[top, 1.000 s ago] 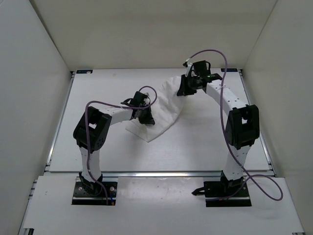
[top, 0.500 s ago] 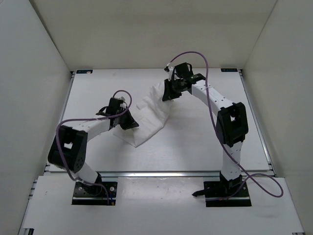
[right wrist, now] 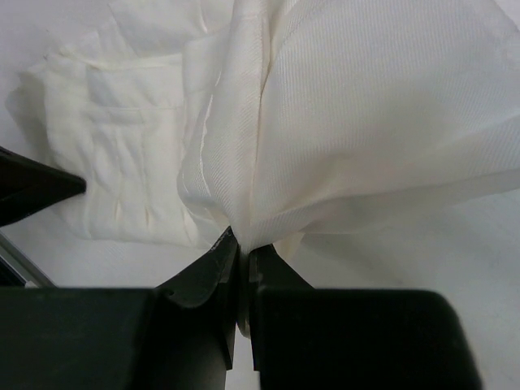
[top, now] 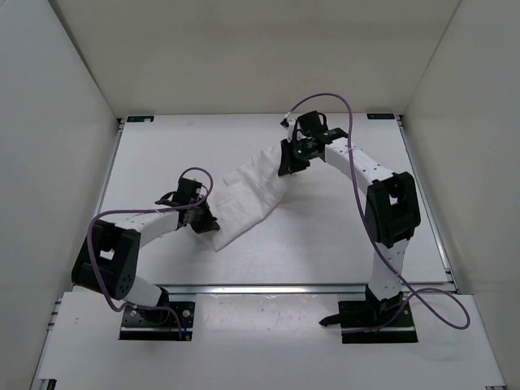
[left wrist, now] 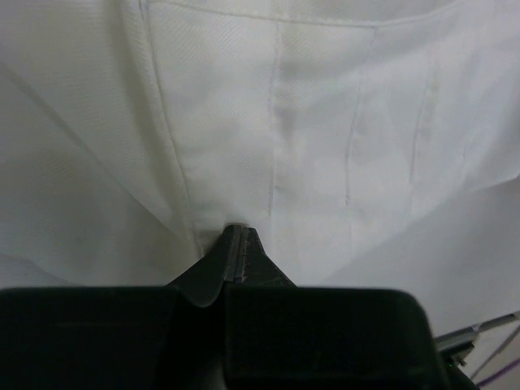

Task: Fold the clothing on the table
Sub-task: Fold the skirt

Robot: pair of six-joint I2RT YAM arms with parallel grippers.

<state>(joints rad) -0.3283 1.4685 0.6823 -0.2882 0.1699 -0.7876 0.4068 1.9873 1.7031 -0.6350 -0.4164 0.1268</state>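
Top view: the white, wrinkled clothing [top: 248,191] is seen stretched as a diagonal band on the white counter [top: 325,236], between the left claw [top: 208,224] and the right claw [top: 286,166]. It has been drawn longer than before, with the left claw pulled nearer.
Left wrist: the claw is clamped on a ribbed, stitched edge.
Right wrist: the claw is clamped on bunched, fine-weave fabric.

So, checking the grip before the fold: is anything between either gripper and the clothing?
Nothing visible. The left gripper and the right gripper are each shut directly on the clothing, which spans between them over the table.
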